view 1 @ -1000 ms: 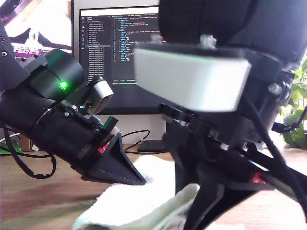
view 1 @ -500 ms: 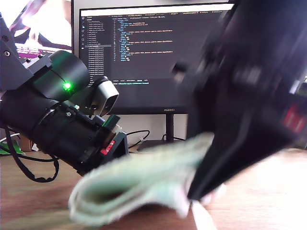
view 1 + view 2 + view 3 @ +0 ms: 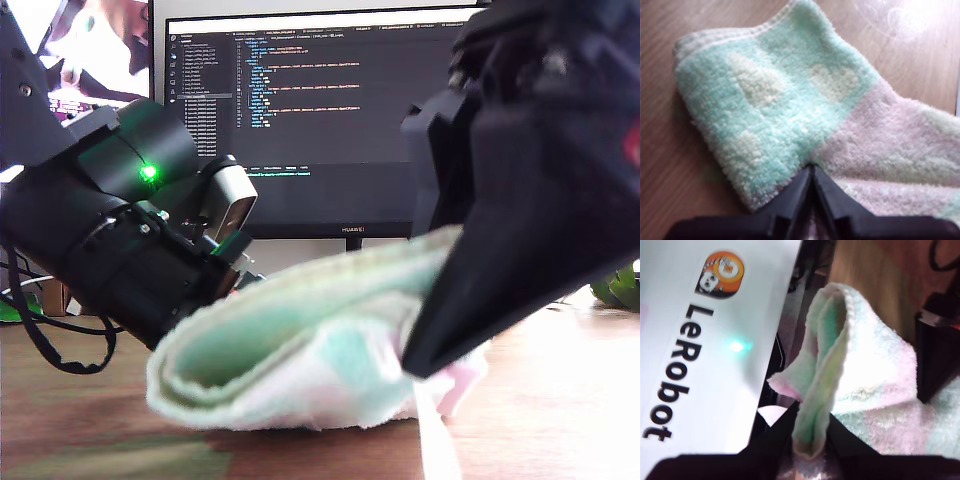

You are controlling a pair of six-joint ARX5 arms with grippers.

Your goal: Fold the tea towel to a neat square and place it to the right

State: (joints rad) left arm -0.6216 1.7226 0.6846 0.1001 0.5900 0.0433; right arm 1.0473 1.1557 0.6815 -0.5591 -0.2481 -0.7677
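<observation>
The tea towel (image 3: 300,350) is folded over and lifted, sagging just above the wooden table (image 3: 80,440) in front of the monitor (image 3: 300,110). My first gripper (image 3: 811,172) pinches its mint edge. My second gripper (image 3: 807,452) pinches another folded edge.

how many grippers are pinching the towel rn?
2. My first gripper is closed on the tea towel at its mint and pink edge; my second gripper clamps a bunched, folded edge. The far side of the towel is hidden.
</observation>
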